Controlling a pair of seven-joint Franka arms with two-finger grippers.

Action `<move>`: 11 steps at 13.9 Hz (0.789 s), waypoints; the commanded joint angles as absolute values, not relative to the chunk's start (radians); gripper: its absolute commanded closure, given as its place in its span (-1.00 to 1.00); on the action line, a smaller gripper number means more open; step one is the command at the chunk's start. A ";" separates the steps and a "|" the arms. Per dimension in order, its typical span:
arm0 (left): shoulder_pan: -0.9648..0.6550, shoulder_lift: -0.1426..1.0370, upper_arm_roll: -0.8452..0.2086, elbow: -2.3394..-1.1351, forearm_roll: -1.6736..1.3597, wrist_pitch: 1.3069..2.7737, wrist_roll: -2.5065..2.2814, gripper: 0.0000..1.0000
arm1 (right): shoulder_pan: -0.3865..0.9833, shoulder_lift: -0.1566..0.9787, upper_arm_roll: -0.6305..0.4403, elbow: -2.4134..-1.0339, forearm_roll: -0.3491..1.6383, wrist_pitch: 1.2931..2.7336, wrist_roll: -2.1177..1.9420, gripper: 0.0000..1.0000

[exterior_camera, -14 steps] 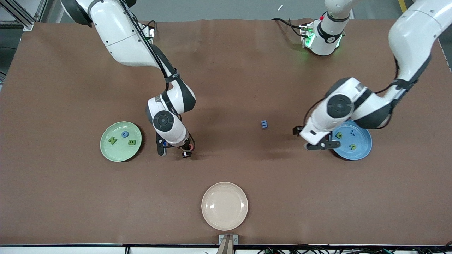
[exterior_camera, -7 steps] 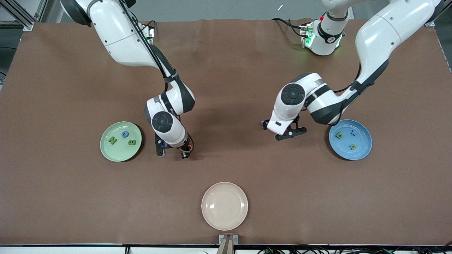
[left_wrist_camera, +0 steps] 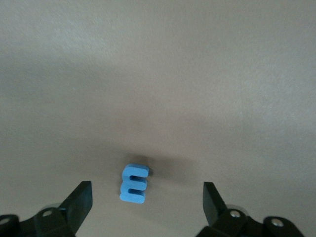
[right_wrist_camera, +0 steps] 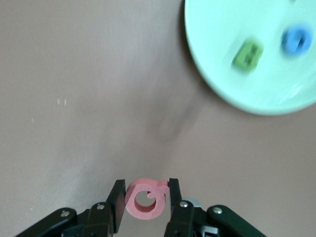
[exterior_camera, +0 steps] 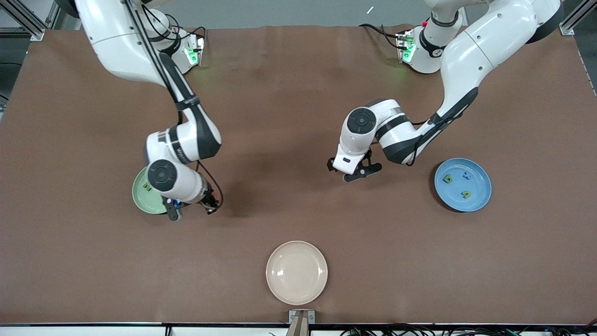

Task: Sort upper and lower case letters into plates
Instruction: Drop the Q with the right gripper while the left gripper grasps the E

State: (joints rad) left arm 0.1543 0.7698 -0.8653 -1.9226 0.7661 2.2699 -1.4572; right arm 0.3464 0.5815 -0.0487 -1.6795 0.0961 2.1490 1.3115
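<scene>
The right gripper (right_wrist_camera: 146,200) held the pink Q (right_wrist_camera: 146,198) clamped between its fingers, just beside the pale green plate (right_wrist_camera: 256,64) — B (right_wrist_camera: 247,54) and C (right_wrist_camera: 296,39) lay in it. The left gripper (left_wrist_camera: 147,197) hung wide apart over the blue m (left_wrist_camera: 135,183) on the table (exterior_camera: 298,93).

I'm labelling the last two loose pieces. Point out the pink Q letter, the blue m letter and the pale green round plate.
pink Q letter (right_wrist_camera: 146,198), right wrist view, on its ring.
blue m letter (left_wrist_camera: 134,183), left wrist view, its middle.
pale green round plate (right_wrist_camera: 224,74), right wrist view, bare inner surface.
</scene>
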 commanded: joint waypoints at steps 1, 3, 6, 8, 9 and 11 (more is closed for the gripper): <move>0.152 0.765 -0.853 -1.950 0.759 2.292 -1.466 -0.85 | 0.273 0.476 -0.032 -1.820 0.086 2.158 1.128 1.00; 0.156 0.765 -0.851 -1.956 0.761 2.292 -1.465 -0.71 | 0.235 0.434 -0.034 -1.891 0.074 2.175 1.048 1.00; 0.158 0.767 -0.850 -1.954 0.761 2.306 -1.465 -0.66 | 0.163 0.405 -0.032 -1.983 0.055 2.271 0.953 1.00; 0.155 0.779 -0.844 -1.953 0.768 2.312 -1.465 -0.58 | 0.126 0.405 -0.034 -2.041 0.054 2.351 0.889 1.00; 0.150 0.779 -0.830 -1.953 0.769 2.328 -1.465 -0.53 | 0.103 0.403 -0.034 -2.069 0.054 2.383 0.852 1.00; 0.149 0.781 -0.825 -1.954 0.769 2.336 -1.465 -0.44 | 0.075 0.406 -0.034 -2.095 0.054 2.420 0.807 1.00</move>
State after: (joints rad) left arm 0.1536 0.7798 -0.8355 -1.9478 0.7662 2.3119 -1.4573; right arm 0.1132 0.4483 -0.0522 -2.0289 0.0702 2.3808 0.8483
